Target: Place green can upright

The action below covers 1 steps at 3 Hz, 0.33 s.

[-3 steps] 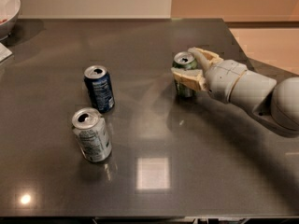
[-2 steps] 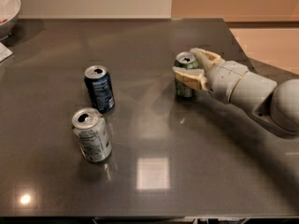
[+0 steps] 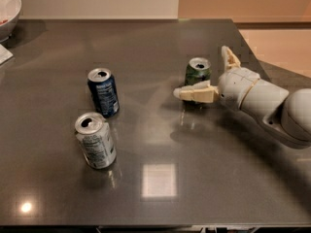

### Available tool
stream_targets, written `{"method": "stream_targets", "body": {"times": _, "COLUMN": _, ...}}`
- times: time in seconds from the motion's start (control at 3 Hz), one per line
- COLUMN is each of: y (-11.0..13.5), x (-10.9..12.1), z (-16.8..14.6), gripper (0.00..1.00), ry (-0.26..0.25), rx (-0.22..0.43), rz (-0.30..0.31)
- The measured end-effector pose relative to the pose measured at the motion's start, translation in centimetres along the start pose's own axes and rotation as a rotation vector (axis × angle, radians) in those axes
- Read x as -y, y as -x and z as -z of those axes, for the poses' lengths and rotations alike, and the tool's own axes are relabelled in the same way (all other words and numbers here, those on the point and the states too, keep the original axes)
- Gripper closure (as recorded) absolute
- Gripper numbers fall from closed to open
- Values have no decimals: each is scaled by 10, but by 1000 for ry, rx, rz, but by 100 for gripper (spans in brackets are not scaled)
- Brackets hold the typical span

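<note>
The gripper [image 3: 201, 72] reaches in from the right edge of the counter [image 3: 160, 188], its jaws spread wide apart and clamped on nothing. The near finger [image 3: 194, 93] lies low across the front of the green can [image 3: 197, 74], and whether it touches cannot be told. The far finger [image 3: 228, 57] stands clear of the can on the side toward the far right corner. So the can sits right in the gripper's mouth, just off the wrist toward the left edge. Its long axis is vertical, with the silver top and its opening facing up and the base on the counter. The label is green with pale patterning. Judging by this, the can already stands upright, and any pull-away should go straight back to the right without brushing it. Well apart toward the left edge stand a dark blue can [image 3: 103, 92] and a silver-white can [image 3: 95, 141], both upright, and a bowl [image 3: 8, 8] sits at the far left corner
</note>
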State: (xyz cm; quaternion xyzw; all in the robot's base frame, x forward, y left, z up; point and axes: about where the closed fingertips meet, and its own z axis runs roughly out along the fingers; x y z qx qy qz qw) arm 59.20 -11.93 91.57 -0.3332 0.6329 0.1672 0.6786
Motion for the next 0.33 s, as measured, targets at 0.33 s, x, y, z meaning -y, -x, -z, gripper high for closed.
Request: {"method": "stream_targets", "body": {"times": 0.33, "y": 0, "x": 0, "z": 0, "gripper": 0, "ry": 0, "rx": 0, "rz": 0}}
